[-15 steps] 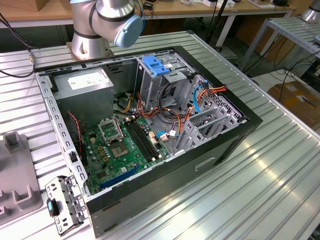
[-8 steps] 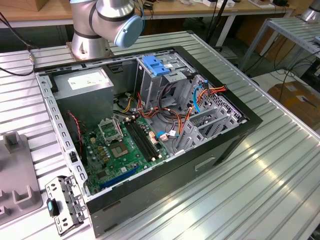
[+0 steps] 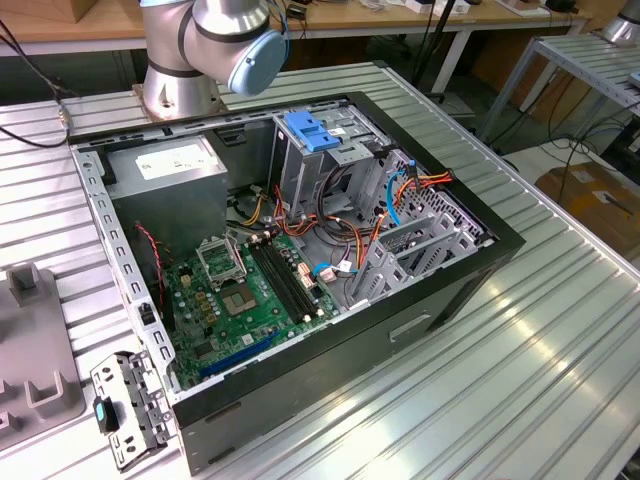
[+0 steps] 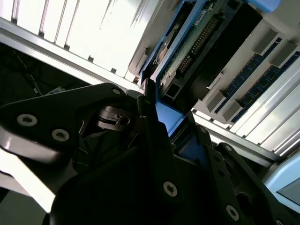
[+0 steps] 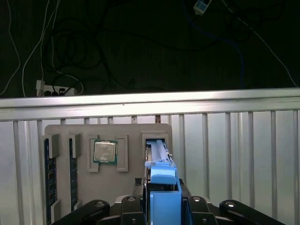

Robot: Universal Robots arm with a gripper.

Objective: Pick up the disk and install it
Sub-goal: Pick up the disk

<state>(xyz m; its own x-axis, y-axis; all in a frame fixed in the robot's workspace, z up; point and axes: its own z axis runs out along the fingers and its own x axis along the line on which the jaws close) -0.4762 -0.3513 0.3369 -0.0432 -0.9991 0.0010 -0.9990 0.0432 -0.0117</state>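
The disk (image 5: pixel 161 174) is a flat drive in a bright blue carrier frame, standing on edge in a slot of a grey parts tray (image 5: pixel 136 187). My gripper (image 5: pixel 162 191) sits around its near end, a dark finger against each side of the blue frame. In the second wrist view, the disk (image 4: pixel 197 42) shows its green circuit-board face and connector. The gripper (image 4: pixel 174 127) is shut on the blue rail between its fingers (image 4: pixel 151 123). The open computer case (image 3: pixel 470 270) lies on the table in the exterior view. Its tall grey drive cage (image 3: pixel 300 170) carries a blue latch piece.
The parts tray also holds a processor chip (image 5: pixel 105 151) and memory sticks (image 5: pixel 49 187). It rests on a ribbed aluminium table (image 5: pixel 234 154) whose edge meets a dark floor with cables. The arm's base (image 3: pixel 180 70) stands behind the case. A metal bracket (image 3: pixel 128 408) lies beside the case's front corner.
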